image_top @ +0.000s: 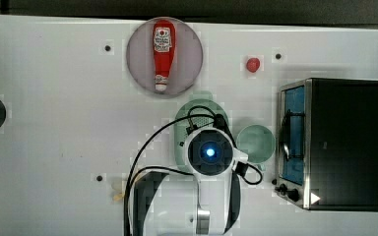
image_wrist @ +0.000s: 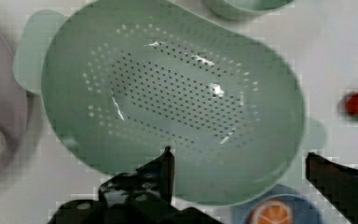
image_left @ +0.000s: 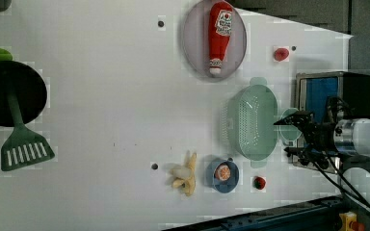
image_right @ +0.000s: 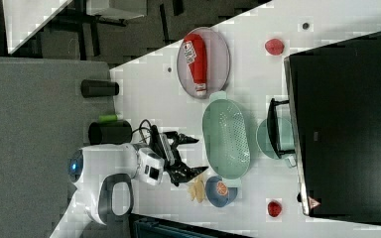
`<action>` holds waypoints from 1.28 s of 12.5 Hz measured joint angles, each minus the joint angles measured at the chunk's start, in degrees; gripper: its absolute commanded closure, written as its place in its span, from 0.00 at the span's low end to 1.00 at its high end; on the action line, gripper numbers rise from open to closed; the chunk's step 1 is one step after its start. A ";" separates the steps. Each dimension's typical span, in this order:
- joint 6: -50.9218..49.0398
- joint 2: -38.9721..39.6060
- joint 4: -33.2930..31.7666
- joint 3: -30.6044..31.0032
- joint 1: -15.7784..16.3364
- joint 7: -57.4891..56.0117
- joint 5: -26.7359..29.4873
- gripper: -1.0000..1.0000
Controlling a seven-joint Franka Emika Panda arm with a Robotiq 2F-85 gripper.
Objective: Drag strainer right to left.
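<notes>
The strainer [image_left: 253, 122] is a pale mint-green oval colander with a dotted bowl and small rim tabs. It stands upright on the white table, near the middle of the right view [image_right: 225, 138]. In the top view my arm's wrist [image_top: 210, 151] covers most of the strainer [image_top: 202, 104]. My gripper [image_wrist: 238, 156] hangs open above one end of the strainer [image_wrist: 168, 102]. One fingertip [image_wrist: 168, 154] is over the bowl's wall, the other is beyond the rim by a tab. Nothing is between the fingers. In the left view the gripper [image_left: 289, 136] is at the strainer's right.
A smaller solid mint-green cup [image_top: 256, 142] stands between the strainer and a toaster oven [image_top: 334, 142]. A ketchup bottle [image_top: 163, 54] lies on a grey plate. A blue bowl with an orange slice [image_left: 223, 174], a banana [image_left: 185, 178] and a strawberry [image_left: 259, 182] lie close by.
</notes>
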 measured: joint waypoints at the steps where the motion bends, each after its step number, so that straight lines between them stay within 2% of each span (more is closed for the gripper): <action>1: 3.64 1.48 0.11 0.22 -0.01 2.91 -0.78 0.00; 6: 16.59 14.73 1.34 1.06 0.01 10.74 -0.44 0.00; 10: 23.08 24.94 0.78 1.64 0.46 15.14 -1.82 0.00; 14: 25.60 29.47 0.78 2.22 0.79 17.74 -1.13 0.00; 16: 25.54 28.98 1.01 3.15 1.55 19.44 0.22 0.00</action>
